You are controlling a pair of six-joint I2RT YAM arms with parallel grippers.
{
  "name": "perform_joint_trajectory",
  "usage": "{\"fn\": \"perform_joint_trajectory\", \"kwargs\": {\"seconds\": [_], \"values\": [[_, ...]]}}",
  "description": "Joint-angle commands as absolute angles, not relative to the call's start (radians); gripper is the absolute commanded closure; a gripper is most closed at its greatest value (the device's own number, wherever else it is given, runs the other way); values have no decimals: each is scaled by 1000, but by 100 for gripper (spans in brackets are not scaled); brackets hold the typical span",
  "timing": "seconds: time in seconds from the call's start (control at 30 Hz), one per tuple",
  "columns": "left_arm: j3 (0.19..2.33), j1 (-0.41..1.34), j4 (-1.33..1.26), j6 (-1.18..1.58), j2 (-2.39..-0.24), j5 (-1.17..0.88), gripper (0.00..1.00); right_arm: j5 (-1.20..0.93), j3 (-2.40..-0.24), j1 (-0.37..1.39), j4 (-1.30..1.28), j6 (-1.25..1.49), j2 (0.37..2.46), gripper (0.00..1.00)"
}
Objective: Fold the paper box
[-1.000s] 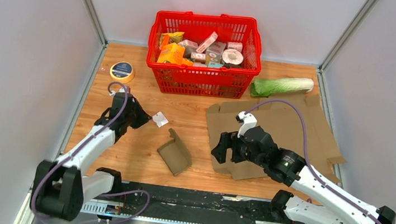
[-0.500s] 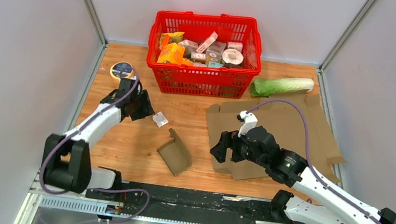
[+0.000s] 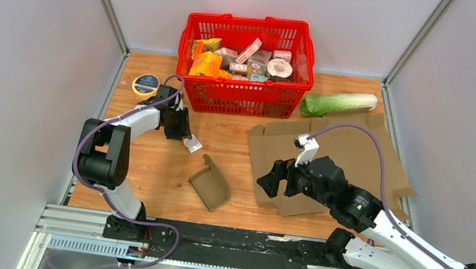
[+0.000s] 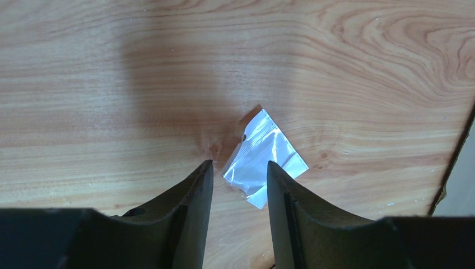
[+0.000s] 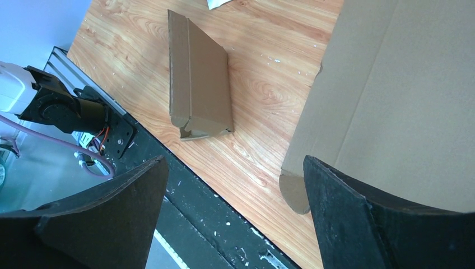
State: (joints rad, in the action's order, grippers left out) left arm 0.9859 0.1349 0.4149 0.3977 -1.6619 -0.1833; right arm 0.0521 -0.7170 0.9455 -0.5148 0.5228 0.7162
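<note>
The paper box [image 3: 209, 184] is a small, partly folded brown cardboard piece lying on the wooden table between the arms; in the right wrist view the paper box [image 5: 201, 84] lies flat with one flap turned up. A large flat cardboard sheet [image 3: 334, 156] spreads to its right. My right gripper [image 3: 272, 178] hovers open over that sheet's left edge [image 5: 403, 101], nothing between the jaws of the right gripper [image 5: 235, 159]. My left gripper [image 3: 181, 131] stands open at a small clear plastic bag [image 3: 192, 144]. In the left wrist view the bag [image 4: 263, 154] lies just past the tips of the left gripper [image 4: 240, 163].
A red basket [image 3: 243, 98] full of groceries stands at the back centre. A green cabbage [image 3: 339, 103] lies to its right, a round yellow-rimmed tin [image 3: 147, 85] to its left. A black rail [image 3: 223, 241] runs along the near edge.
My left arm has swung toward the back and right, and its gripper went from shut to open beside the plastic bag. The right gripper rose slightly.
</note>
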Motion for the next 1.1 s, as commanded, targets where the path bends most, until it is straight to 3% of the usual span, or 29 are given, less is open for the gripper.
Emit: {"fn": "perform_joint_trajectory", "kwargs": {"seconds": [0.0, 0.13, 0.47, 0.53, 0.57, 0.6, 0.63, 0.8, 1.07], "values": [[999, 133, 388, 380, -1681, -207, 54, 61, -707, 942, -489, 492, 707, 6], [1011, 138, 391, 388, -1683, -147, 65, 57, -709, 940, -482, 492, 716, 6], [1086, 184, 522, 388, -1729, -18, 71, 51, -712, 939, -476, 515, 704, 6], [1071, 184, 493, 397, -1726, -6, 78, 54, -712, 939, -474, 518, 700, 6], [1065, 186, 479, 397, -1715, -11, 85, 54, -715, 939, -474, 525, 698, 6], [1057, 186, 473, 399, -1706, -18, 98, 54, -716, 940, -474, 526, 698, 7], [1037, 186, 471, 406, -1689, -17, 100, 49, -721, 939, -474, 526, 699, 7], [890, 186, 514, 485, -1311, -26, 100, 63, -733, 939, -494, 528, 693, 7], [714, 241, 788, 647, -703, -253, 100, 20, -704, 939, -404, 532, 775, 6]]}}
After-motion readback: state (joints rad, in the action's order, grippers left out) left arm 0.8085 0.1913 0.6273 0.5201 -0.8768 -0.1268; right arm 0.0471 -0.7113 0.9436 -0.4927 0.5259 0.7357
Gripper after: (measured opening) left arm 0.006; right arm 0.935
